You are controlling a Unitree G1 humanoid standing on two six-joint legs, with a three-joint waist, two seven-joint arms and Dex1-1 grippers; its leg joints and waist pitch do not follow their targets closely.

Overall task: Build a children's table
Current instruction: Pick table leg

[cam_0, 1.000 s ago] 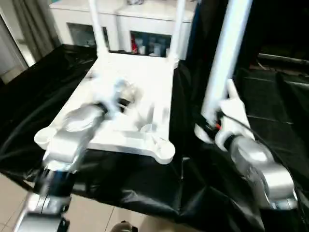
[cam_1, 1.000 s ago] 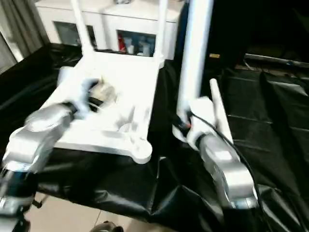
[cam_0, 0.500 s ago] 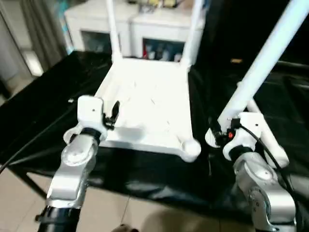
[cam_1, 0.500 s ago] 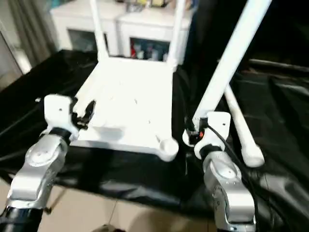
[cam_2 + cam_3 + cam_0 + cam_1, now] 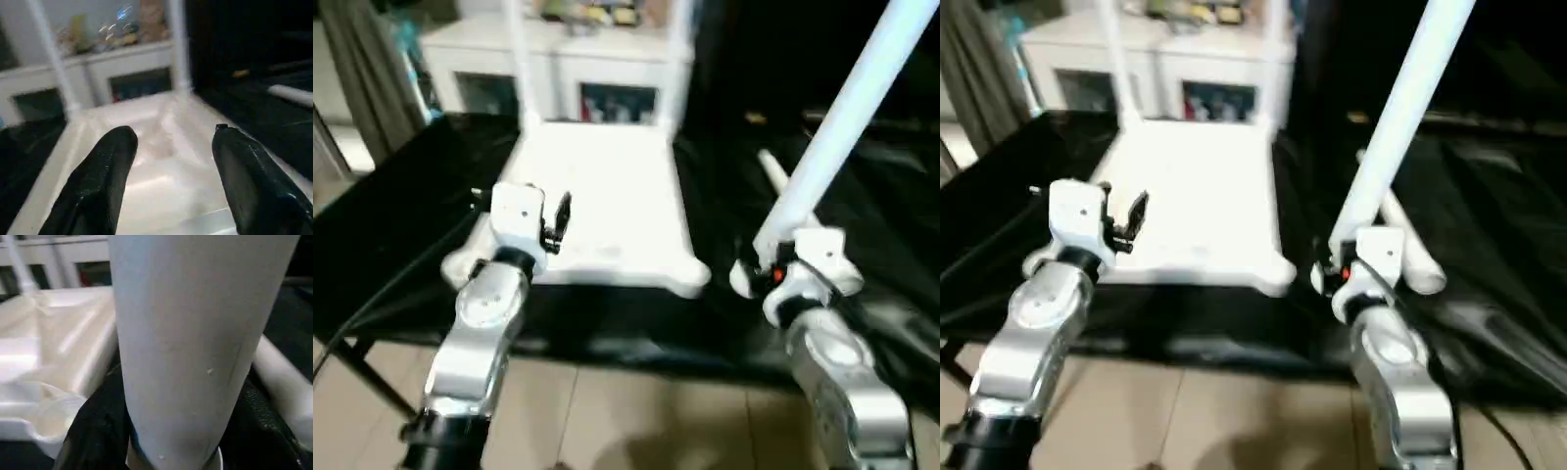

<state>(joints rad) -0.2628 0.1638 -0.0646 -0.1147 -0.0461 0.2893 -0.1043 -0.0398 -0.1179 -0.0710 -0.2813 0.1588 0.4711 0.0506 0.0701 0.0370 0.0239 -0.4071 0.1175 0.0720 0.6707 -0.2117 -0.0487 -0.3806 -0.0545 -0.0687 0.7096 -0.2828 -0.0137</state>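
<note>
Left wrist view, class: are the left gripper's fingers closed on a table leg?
No. The two black fingers stand apart with nothing between them, above the white table top.

Head stereo looks down over the tabletop (image 5: 602, 191); wrist cameras close along fingers (image 5: 98, 181).

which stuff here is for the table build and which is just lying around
For the build:
- table top, two legs already standing in it
- leg in the right gripper
- spare leg on the black cloth

Just around:
- white cabinet
- black cloth
</note>
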